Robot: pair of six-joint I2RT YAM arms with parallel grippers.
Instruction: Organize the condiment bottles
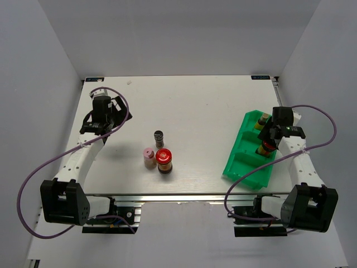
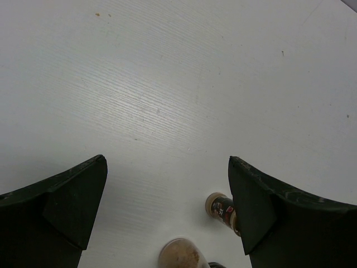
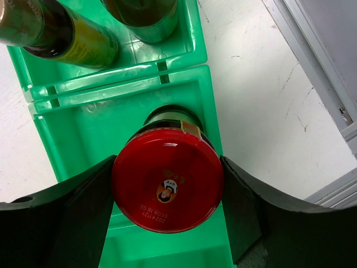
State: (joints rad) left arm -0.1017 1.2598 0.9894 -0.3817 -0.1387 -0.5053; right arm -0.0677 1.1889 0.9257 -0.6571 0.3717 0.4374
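Over on the right side, the right gripper [image 3: 167, 162] was clamped on a red-lidded jar [image 3: 167, 192], one finger pressed against each side of the lid. That jar stood upright in the green bin [image 3: 67, 128], in the compartment right next to the one with a brown bottle with a yellow-green label [image 3: 67, 36] and a darker bottle [image 3: 145, 14] beside it.

Out on the white table [image 1: 201, 111], the rest sat in a little cluster near the middle: a grey ribbed shaker [image 1: 160, 137] furthest back, then a pink-capped jar [image 1: 148, 157] with a second red-lidded jar [image 1: 164, 160] just beside it on its right.

The left gripper [image 2: 167, 161] was over at the left side of the table with its jaws spread wide, nothing between them but bare tabletop.
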